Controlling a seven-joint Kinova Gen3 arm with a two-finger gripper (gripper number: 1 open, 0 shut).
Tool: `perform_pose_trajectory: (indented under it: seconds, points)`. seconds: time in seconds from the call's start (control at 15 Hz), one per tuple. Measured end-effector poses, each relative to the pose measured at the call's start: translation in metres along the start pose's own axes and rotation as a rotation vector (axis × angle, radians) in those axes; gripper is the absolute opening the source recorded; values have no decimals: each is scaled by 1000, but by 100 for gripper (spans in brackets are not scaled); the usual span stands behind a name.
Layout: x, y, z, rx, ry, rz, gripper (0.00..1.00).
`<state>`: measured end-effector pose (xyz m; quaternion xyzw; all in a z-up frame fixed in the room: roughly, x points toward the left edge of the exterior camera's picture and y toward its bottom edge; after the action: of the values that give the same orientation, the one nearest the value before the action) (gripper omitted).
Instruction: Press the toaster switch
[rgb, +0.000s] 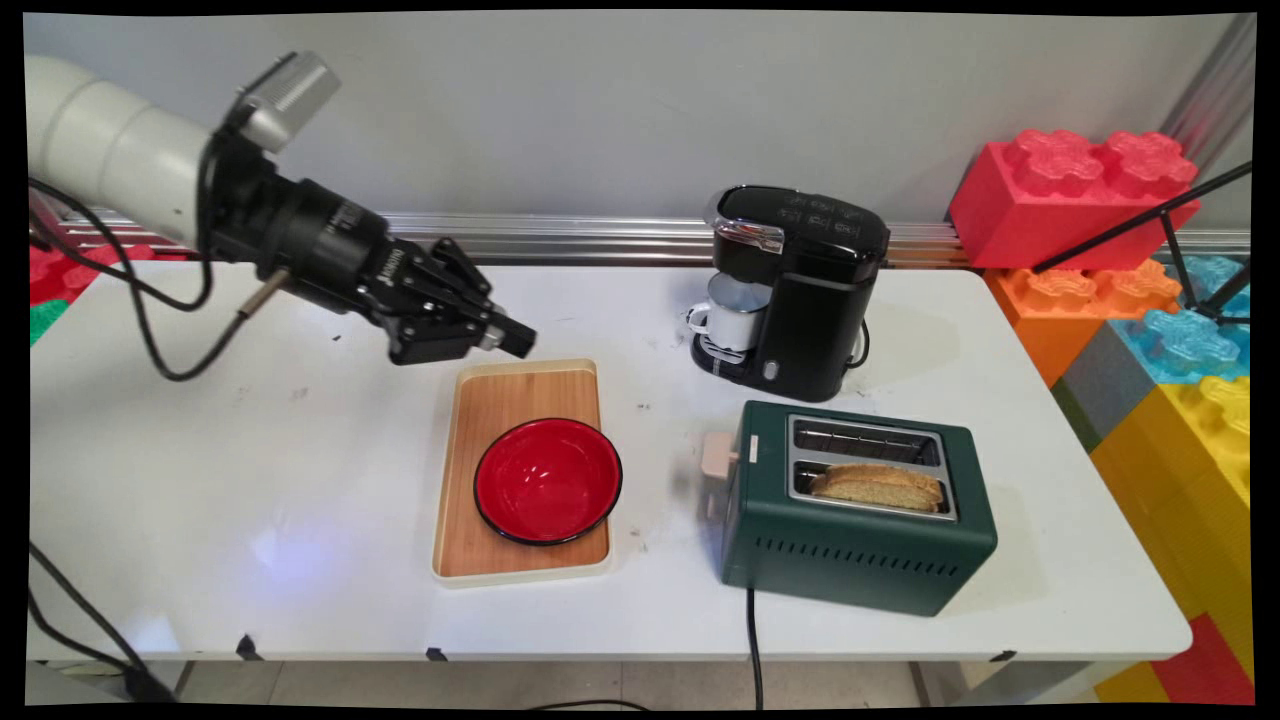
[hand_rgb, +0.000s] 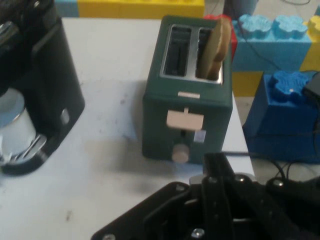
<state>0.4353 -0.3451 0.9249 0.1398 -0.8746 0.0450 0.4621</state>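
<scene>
My gripper (rgb: 514, 339) hovers over the far edge of a wooden tray (rgb: 520, 395), tilted and pointing right, its fingers shut with nothing between them. On the tray's near half sits a red bowl (rgb: 547, 480), which looks empty. To the right stands a green toaster (rgb: 860, 510) with a slice of toast (rgb: 878, 487) in its near slot. In the hand view the gripper (hand_rgb: 218, 161) faces the toaster (hand_rgb: 187, 115) end-on, lever toward me, with the toast (hand_rgb: 217, 47) sticking up.
A black coffee machine (rgb: 790, 290) with a white mug (rgb: 733, 312) under its spout stands behind the toaster. Large toy blocks (rgb: 1150, 300) are stacked past the table's right edge. The toaster's black cord (rgb: 752, 640) hangs over the near edge.
</scene>
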Motion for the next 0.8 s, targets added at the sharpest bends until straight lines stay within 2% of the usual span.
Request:
perform_pose_trajectory:
  seconds: [0.33,0.8]
  points:
    - [-4,-10,58,-71,24,45,0]
    - [-11,-25,134,-106,72,54,0]
